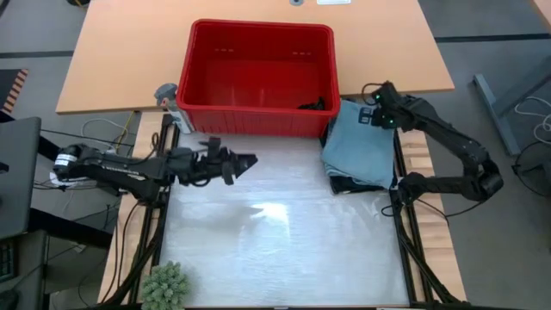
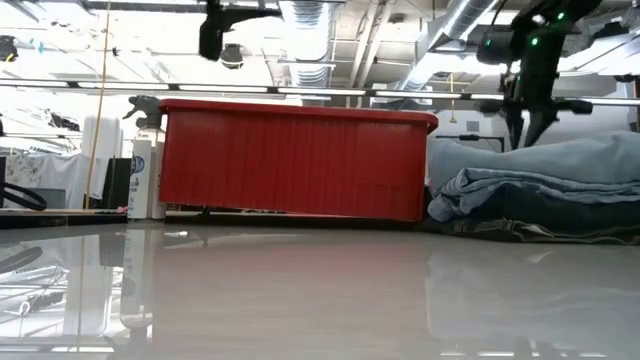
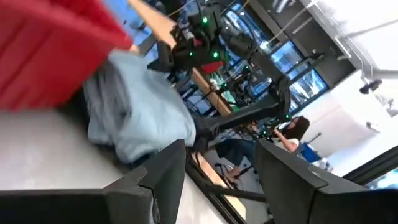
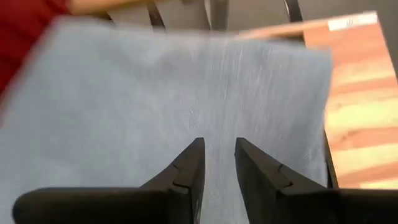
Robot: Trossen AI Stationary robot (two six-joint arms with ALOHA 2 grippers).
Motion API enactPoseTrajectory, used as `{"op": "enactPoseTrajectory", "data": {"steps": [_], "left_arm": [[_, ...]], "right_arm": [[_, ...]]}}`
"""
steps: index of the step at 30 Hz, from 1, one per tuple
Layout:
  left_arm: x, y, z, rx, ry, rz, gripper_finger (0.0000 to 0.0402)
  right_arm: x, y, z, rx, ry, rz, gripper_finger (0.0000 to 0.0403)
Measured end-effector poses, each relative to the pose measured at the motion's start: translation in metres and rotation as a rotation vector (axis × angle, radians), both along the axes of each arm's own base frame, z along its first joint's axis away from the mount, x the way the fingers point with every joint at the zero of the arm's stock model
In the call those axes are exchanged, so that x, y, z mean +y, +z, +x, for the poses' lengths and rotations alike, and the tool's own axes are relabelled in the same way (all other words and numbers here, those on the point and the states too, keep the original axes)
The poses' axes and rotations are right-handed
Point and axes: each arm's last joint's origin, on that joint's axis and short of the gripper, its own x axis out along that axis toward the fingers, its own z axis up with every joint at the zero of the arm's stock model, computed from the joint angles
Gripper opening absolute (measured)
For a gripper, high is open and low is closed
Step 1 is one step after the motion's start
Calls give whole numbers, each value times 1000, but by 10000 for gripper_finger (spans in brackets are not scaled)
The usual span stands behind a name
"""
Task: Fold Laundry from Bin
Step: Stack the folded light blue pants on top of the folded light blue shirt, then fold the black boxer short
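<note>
A small green bushy object (image 1: pixel 165 285) sits at the lower left of the overhead frame. Above it, the left gripper (image 1: pixel 244 162) reaches in from the left edge over the pale table (image 1: pixel 275 250), its fingers (image 3: pixel 166 177) parted and grasping nothing. The red bin (image 1: pixel 258 77) stands at top centre, with a white spray bottle (image 1: pixel 170 102) beside its left corner and a scrap of dark cloth (image 1: pixel 315 105) showing inside at its lower right corner. Just right of the bin, touching it, lies a stack of folded laundry (image 1: pixel 357 148), light blue on top, darker layers beneath. The right gripper (image 4: pixel 217 163) hovers over the stack's upper edge, fingers narrowly apart, gripping nothing visible.
</note>
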Motion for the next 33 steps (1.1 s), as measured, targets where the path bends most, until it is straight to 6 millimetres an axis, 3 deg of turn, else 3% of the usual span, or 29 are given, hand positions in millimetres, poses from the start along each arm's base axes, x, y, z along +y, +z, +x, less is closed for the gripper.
{"op": "enactPoseTrajectory", "data": {"steps": [7,12,17,20,25,29,33], "left_arm": [[33,48,0,94,-14,201,183],[63,98,-15,236,82,396,183],[99,148,-33,338,173,549,183],[130,165,-37,433,197,586,183],[197,174,-20,599,240,620,183],[259,165,3,706,216,618,184],[306,152,24,787,155,685,194]], "right_arm": [[10,42,-5,-107,20,-161,113],[24,85,-3,-203,100,-313,113],[40,128,16,-393,308,-493,113],[46,140,31,-421,432,-569,113],[54,144,48,-364,605,-610,113],[59,138,60,-313,697,-580,113],[61,126,74,-272,757,-502,114]]}}
